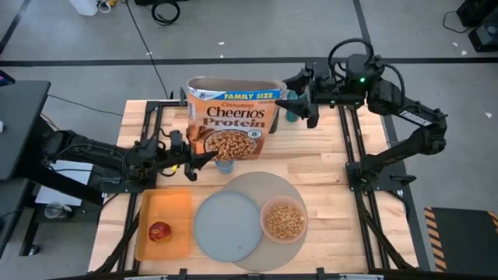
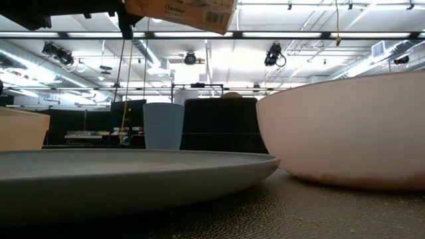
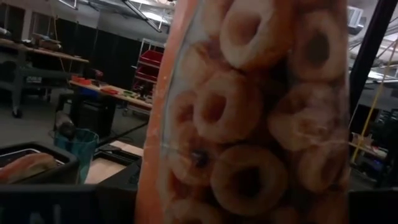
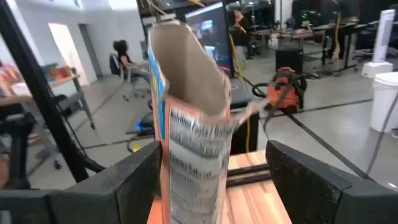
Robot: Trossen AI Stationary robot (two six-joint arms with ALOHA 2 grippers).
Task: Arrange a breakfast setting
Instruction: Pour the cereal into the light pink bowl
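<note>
A Cheerios cereal box (image 1: 233, 117) hangs above the table's middle, its printed front up and its open top toward the far edge; its bottom shows in the low view (image 2: 182, 12). My left gripper (image 1: 196, 157) is shut on it. My right gripper (image 1: 302, 101) is open, its fingers (image 4: 134, 177) standing on either side of the box's narrow right side (image 4: 196, 155). The pink bowl (image 1: 284, 220) with brown cereal and the blue-grey plate (image 1: 226, 227) rest on the grey mat (image 1: 261, 187). The red apple (image 1: 160, 231) lies on the orange tray (image 1: 167, 206). The spoon is out of view. My left gripper holds the cereal box at its bottom left corner (image 1: 202, 153), coming level from the table's left. The box is lifted clear of the table, front face up. The left wrist view shows only the box's front (image 3: 249, 124), so the fingers' exact places are hidden.
A blue-grey cup (image 1: 225, 165) stands under the box's near edge and shows in the low view (image 2: 163, 126). A teal cup (image 1: 292, 113) stands by my right gripper. The black toaster (image 3: 31, 171) holds round bread (image 3: 25, 165). People sit in the room beyond.
</note>
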